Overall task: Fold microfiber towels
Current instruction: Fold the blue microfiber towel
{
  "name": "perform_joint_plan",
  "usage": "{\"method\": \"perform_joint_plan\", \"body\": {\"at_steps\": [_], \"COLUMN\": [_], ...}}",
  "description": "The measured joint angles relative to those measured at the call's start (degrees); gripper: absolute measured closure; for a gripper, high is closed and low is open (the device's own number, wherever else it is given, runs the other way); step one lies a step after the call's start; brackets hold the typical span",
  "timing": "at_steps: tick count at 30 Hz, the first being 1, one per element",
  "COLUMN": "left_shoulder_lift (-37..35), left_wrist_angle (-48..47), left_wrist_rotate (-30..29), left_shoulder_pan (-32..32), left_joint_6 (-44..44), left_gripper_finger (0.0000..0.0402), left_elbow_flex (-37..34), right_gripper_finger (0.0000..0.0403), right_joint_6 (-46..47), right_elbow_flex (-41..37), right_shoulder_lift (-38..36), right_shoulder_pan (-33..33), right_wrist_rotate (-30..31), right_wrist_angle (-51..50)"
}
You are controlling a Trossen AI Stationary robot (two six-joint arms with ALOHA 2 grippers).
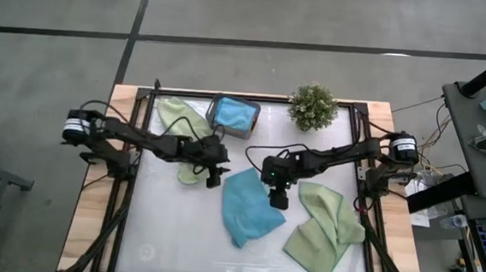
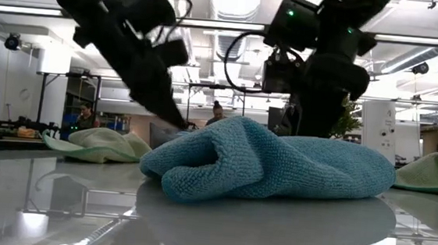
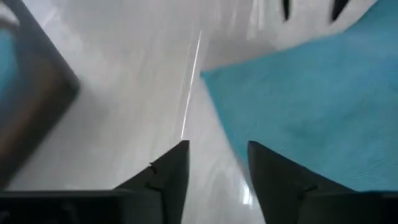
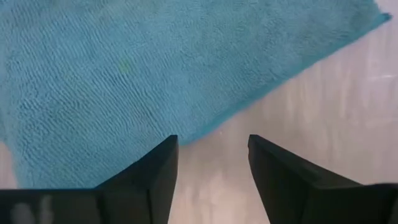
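A teal-blue microfiber towel lies crumpled in a heap on the white table's middle; the low view shows it bunched and folded over itself. My left gripper stands open just left of the towel's far corner, its fingers over bare table. My right gripper stands open over the towel's right edge, pointing down, with nothing between its fingers. A sage green towel lies rumpled at the right. Another green one lies at the far left.
A dark grey tray holding a folded teal cloth sits at the far edge, next to a small potted plant. The black frame rails run along the table's sides. Bare table shows along the near edge.
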Motion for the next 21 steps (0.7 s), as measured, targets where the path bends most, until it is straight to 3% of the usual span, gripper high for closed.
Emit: {"method": "perform_joint_plan", "body": {"at_steps": [5, 21], "left_shoulder_lift": [4.5, 11.3], "left_wrist_angle": [1.0, 6.4], "left_wrist_rotate": [0.1, 11.6], "left_shoulder_pan": [-0.1, -1.1], "left_joint_6": [-0.2, -3.0], "left_gripper_finger": [0.0227, 0.0227], "left_elbow_flex": [0.0, 0.2], "right_gripper_finger": [0.0216, 0.0216], "right_joint_6": [0.7, 0.0], "right_elbow_flex": [-2.7, -3.4], "right_shoulder_lift": [0.0, 0.0], "right_shoulder_pan": [1.0, 1.1], "right_wrist_rotate": [0.1, 0.1], "right_wrist_angle": [5.1, 12.7]}}
